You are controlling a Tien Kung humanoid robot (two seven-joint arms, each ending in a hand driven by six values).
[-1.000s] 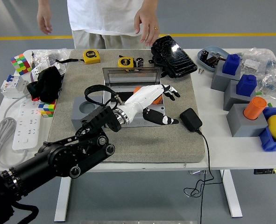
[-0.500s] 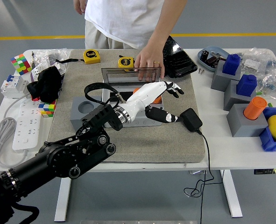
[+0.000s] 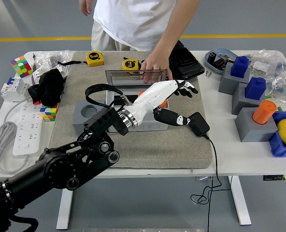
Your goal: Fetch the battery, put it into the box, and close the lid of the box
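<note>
The grey box (image 3: 133, 126) sits mid-mat with its clear lid (image 3: 133, 77) standing open at the back. My left hand (image 3: 187, 104), white with dark fingertips, reaches over the box's right side, with fingers spread and nothing in it. An orange thing (image 3: 162, 103) shows in the box under my palm. A person at the far side rests a hand (image 3: 155, 65) on the lid's top edge. I cannot pick out a battery; the spot beside the tape measure is covered by the person's hand.
A black charger (image 3: 198, 123) with its cable lies just right of my thumb. Two yellow tape measures (image 3: 95, 58) and a glossy black case (image 3: 188, 60) lie behind the box. A grey block with a hole (image 3: 87, 113) is on its left. Grey holders (image 3: 251, 128) stand at the right.
The person leaned in and put a hand on the open lid's edge. My left hand moved right and a little farther over the box toward the charger.
</note>
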